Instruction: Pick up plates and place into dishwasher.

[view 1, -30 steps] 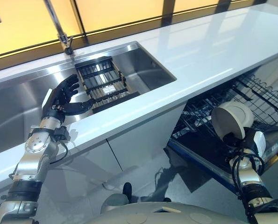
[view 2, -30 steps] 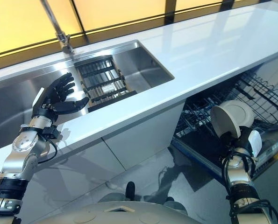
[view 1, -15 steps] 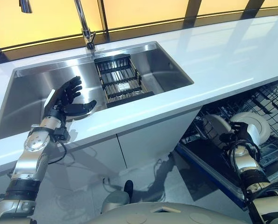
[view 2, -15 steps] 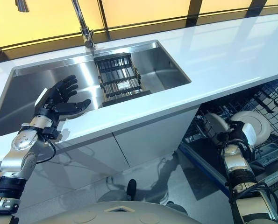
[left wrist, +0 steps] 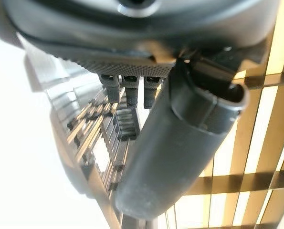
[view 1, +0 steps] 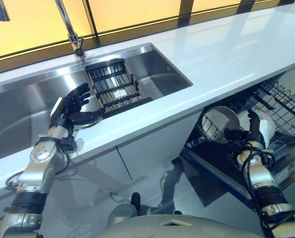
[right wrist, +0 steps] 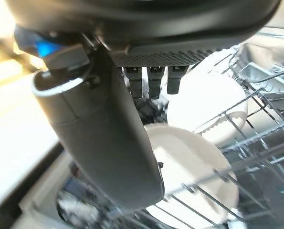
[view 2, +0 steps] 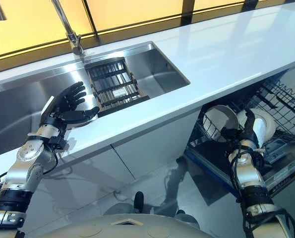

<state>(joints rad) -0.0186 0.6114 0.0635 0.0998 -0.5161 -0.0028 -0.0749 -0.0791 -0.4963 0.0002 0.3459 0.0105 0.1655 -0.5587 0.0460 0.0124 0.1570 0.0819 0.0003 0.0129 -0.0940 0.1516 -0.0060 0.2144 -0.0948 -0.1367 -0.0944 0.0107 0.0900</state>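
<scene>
Two white plates stand on edge in the dishwasher rack, which is pulled out below the right end of the white bench. One plate sits on the left of the rack, the other plate just to its right. The right hand reaches between them with its fingers straight and spread, thumb apart, gripping neither plate; its wrist view shows both plates past the fingers among the rack wires. The left hand hovers wide open over the near edge of the steel sink, holding nothing. A black slatted drainer lies in the sink on the right, below the tap at the far rim.
</scene>
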